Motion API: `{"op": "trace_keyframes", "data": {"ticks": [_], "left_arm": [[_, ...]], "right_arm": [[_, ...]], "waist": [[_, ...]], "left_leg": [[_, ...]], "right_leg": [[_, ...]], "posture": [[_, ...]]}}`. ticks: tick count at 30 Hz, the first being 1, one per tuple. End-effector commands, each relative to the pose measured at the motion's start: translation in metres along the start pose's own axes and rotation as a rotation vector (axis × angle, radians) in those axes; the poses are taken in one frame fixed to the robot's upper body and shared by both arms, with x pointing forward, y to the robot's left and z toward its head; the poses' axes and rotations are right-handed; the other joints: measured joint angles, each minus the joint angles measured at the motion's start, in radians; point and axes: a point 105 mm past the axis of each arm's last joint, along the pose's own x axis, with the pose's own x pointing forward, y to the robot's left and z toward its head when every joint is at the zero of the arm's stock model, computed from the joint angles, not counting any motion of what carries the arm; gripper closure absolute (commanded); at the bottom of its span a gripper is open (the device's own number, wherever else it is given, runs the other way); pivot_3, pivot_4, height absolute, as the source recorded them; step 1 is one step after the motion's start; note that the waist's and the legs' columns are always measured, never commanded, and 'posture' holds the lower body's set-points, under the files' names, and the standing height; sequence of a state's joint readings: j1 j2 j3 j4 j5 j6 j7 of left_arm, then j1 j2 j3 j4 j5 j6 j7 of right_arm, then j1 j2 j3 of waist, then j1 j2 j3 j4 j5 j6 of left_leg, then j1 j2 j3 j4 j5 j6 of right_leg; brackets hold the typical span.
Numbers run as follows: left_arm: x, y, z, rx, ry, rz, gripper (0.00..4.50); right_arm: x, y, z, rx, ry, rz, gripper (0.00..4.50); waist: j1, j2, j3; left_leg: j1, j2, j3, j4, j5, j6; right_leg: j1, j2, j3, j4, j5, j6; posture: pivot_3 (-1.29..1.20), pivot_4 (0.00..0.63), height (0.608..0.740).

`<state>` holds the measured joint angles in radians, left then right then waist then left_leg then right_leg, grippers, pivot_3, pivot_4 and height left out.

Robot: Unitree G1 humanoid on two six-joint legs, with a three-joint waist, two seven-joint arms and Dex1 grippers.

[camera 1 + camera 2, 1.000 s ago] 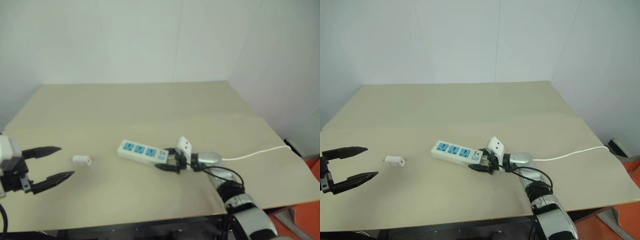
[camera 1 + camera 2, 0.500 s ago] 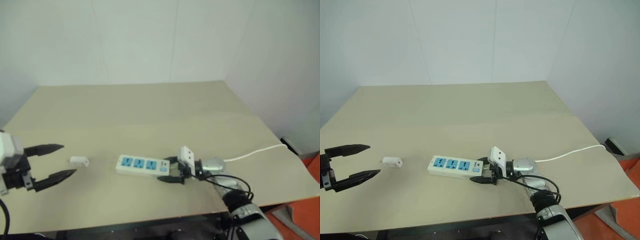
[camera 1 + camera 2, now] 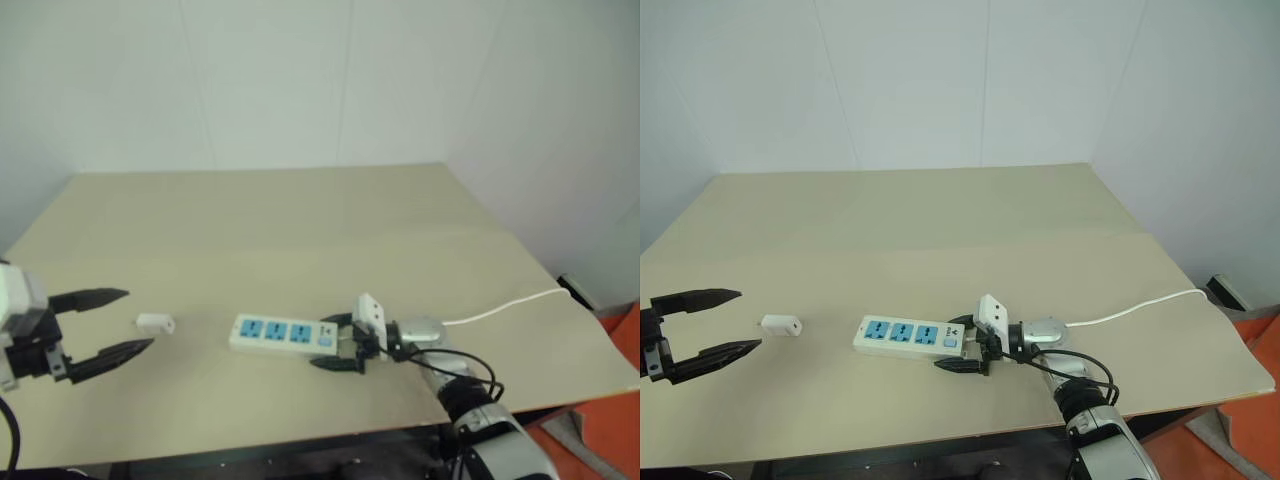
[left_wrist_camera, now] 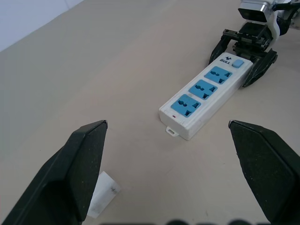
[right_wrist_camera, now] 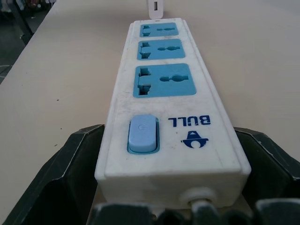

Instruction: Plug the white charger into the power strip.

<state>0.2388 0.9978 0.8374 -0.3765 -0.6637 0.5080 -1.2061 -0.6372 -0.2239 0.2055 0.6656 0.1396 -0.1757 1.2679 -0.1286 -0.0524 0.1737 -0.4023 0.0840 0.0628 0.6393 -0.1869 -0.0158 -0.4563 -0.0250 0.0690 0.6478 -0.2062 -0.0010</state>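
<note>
Since a second ago the power strip has shifted slightly on the surface, switch end clenched in the right hand; rigid, light. White charger sits just beyond the left hand, fingers spread, empty; small, slick, pinch its flat sides.

The left arm's two-fingered black gripper hangs at the left edge of the head view, its tapered fingers spread wide, one above the other, tips pointing toward the middle of the table. Nothing sits between them. The right arm, silver and black with a looped black cable along the forearm, reaches in from the lower right. Its black gripper points leftward, nearly level, with a white boxy wrist camera above it. Its fingers flank the switch end of a long white power strip with three blue sockets.
</note>
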Motion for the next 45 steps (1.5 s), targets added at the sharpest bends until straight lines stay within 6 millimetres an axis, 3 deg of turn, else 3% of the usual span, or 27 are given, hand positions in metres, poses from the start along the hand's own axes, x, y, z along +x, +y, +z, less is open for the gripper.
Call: {"op": "trace_keyframes", "data": {"ticks": [1,6,10,17,25,34,41,45], "left_arm": [[-0.002,0.003,0.008,0.032,0.001,0.004,0.00],[-0.003,0.005,0.009,0.034,0.001,0.004,0.00],[-0.003,0.006,0.009,0.032,-0.003,0.003,0.00],[-0.001,0.010,0.006,-0.008,-0.019,-0.009,0.00],[-0.008,0.041,-0.003,0.008,0.104,-0.031,0.00],[-0.005,0.083,-0.011,0.144,0.364,-0.058,0.00],[0.006,0.097,-0.011,0.353,0.589,-0.247,0.00],[0.026,0.103,-0.005,0.484,0.666,-0.330,0.00]], "right_arm": [[0.008,0.005,-0.009,0.033,0.013,0.019,0.05],[0.013,0.009,-0.015,0.040,0.027,0.035,0.05],[0.019,0.010,-0.015,0.063,0.006,0.043,1.10],[0.028,0.017,-0.007,0.064,-0.042,0.096,1.09],[0.029,0.027,0.002,-0.006,-0.042,0.214,1.09],[0.038,0.029,0.000,-0.037,-0.021,0.233,1.09],[0.038,0.028,-0.003,-0.026,-0.014,0.230,1.09],[0.037,0.030,-0.003,-0.019,-0.009,0.238,1.09]], "waist": [[-0.001,-0.001,-0.001],[-0.004,-0.004,-0.003],[-0.011,-0.011,-0.007],[-0.029,-0.017,-0.011],[-0.029,-0.016,-0.010],[-0.032,-0.017,-0.011],[-0.033,-0.019,-0.012],[-0.026,-0.019,-0.012]], "left_leg": [[0.001,0.000,0.000,0.000,0.000,0.000],[0.004,0.000,-0.001,-0.002,-0.001,-0.001],[0.007,0.000,-0.001,-0.007,-0.001,-0.001],[0.011,0.000,-0.003,-0.013,0.000,-0.001],[0.011,0.001,-0.007,-0.016,0.000,0.000],[0.012,0.001,-0.008,-0.019,0.000,0.000],[0.012,0.002,-0.014,-0.017,0.000,0.000],[0.014,0.002,-0.016,-0.015,0.000,0.000]], "right_leg": [[0.000,0.000,0.000,0.000,0.001,-0.001],[0.002,0.000,0.000,0.000,0.001,-0.002],[0.002,0.001,0.000,0.000,0.002,-0.004],[0.002,0.004,0.000,0.000,0.000,-0.008],[0.001,0.006,0.000,0.000,-0.001,-0.009],[0.000,0.009,0.001,0.001,-0.001,-0.009],[0.000,0.016,0.003,0.004,0.000,-0.008],[0.000,0.018,0.004,0.010,-0.002,-0.010]], "posture": [[0.00,0.150,0.740],[0.00,0.150,0.740],[0.00,0.150,0.740],[0.00,0.150,0.740],[0.00,0.150,0.740],[0.00,0.150,0.740],[0.00,0.150,0.740],[0.00,0.150,0.740]]}}
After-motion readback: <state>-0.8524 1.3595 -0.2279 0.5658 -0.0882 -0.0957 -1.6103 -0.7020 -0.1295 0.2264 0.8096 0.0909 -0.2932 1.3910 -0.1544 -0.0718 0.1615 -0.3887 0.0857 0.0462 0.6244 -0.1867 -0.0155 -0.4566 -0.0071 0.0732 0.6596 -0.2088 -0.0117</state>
